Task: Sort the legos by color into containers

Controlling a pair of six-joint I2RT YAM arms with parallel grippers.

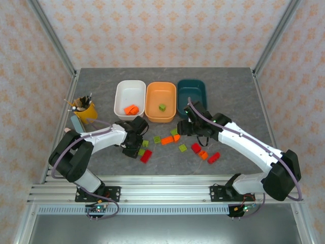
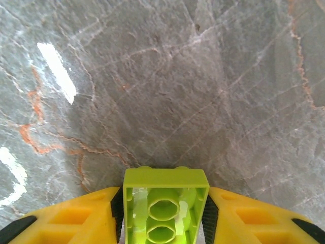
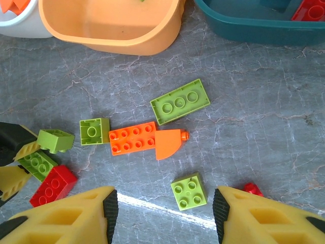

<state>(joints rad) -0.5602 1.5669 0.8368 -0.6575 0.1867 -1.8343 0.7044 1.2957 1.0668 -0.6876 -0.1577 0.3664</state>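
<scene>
A: How does the left gripper [image 2: 165, 206] stand?

B: Its jaws are set narrow on a lime brick [image 2: 165, 195], one black pad against each side wall, and the hollow underside is turned to the wrist camera. The brick is on the near side of the orange tub [image 1: 160, 91], toward its left corner, just beside a red brick [image 1: 146, 156]. I cannot tell whether it is clear of the table [image 2: 152, 76].

A: And the right gripper [image 3: 165, 213]?

B: It is part open with nothing between the fingers, and hangs over the scatter on the near side of the orange tub. A small lime square [image 3: 189, 191] lies just ahead of its gap.

A: How will the brick handle?

B: I judge it light, rigid and glossy. It won't crush, but smooth walls can slide or pivot on the pads if the grip is off-centre. The place to hold it is on flat opposite walls at mid-height, not on studs or corners. That is roughly where the pads sit.

A: Where should it go?

B: Probably the orange tub, since one lime piece [image 1: 162, 107] already lies there. Orange pieces [image 1: 131, 109] sit in the white tub [image 1: 129, 91] just beside its left side. A red one [image 3: 310, 9] sits in the teal tub [image 1: 193, 87] just beside its right. The tub is shallow and a light brick bounces, so release low.
</scene>
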